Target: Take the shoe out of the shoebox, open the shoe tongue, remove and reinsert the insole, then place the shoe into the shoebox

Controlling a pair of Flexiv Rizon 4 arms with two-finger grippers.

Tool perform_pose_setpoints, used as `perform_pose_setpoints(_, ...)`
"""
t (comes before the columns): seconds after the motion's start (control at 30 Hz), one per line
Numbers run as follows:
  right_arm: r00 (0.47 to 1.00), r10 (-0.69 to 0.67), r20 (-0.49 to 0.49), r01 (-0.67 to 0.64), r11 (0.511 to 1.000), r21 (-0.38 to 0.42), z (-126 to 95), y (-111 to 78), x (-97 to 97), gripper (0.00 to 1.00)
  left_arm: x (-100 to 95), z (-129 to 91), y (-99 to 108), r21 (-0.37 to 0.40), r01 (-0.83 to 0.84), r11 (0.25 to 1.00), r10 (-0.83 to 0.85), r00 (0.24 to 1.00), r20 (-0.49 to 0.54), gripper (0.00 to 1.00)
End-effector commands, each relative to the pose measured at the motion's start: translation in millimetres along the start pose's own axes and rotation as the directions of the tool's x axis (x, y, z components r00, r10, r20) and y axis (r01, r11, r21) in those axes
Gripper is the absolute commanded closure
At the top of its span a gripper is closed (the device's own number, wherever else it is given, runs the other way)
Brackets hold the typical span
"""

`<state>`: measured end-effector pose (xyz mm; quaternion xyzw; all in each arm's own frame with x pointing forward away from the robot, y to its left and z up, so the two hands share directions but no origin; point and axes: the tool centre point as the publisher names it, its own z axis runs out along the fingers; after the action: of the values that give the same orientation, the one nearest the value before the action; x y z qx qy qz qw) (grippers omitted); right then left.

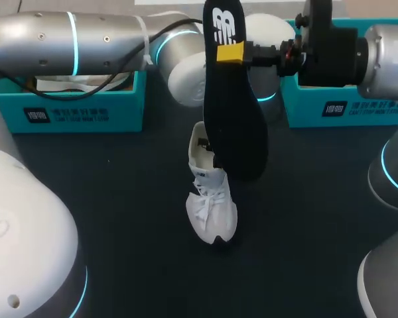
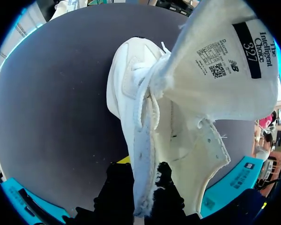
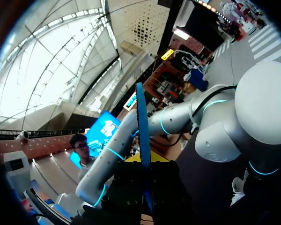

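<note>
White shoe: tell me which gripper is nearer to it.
Left. The left gripper clamps the white shoe at its heel collar; the right gripper holds the insole by its upper end, farther off.

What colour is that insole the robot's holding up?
Black insole, white logo near one end; head view shows it best.

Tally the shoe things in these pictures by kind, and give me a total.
Shoes: 2
Insole: 1
Teal boxes: 2
Total: 5
</note>
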<state>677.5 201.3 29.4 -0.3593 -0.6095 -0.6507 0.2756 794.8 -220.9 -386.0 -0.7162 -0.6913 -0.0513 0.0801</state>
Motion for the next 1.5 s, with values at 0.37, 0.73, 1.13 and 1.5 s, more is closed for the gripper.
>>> perform_pose_setpoints(0.37, 1.0, 0.001, 0.002, -0.001, 1.0, 0.0, 5, 1.2, -0.5, 1.0, 4.6, -5, 3, 0.042, -0.02, 0.999, 0.018, 0.999, 0.041, 0.0)
perform_pose_setpoints(0.73, 1.0, 0.001, 0.002, -0.001, 1.0, 0.0, 5, 1.2, -0.5, 1.0, 12.3, -54, 17, 0.052, 0.017, 0.998, -0.027, 0.979, 0.204, 0.0)
perform_pose_setpoints(1.13, 0.998, 0.051, 0.043, -0.045, 0.992, -0.117, -17, 2.3, -5.5, 1.0, 25.9, -110, 51, 0.089, 0.061, 0.994, -0.096, 0.881, 0.463, 0.0)
perform_pose_setpoints(1.5, 0.979, 0.192, 0.07, -0.18, 0.973, -0.142, -57, 32.5, -44.4, 1.0, 47.4, -147, 47, 0.063, -0.071, 0.996, 0.011, 0.747, 0.665, 0.0)
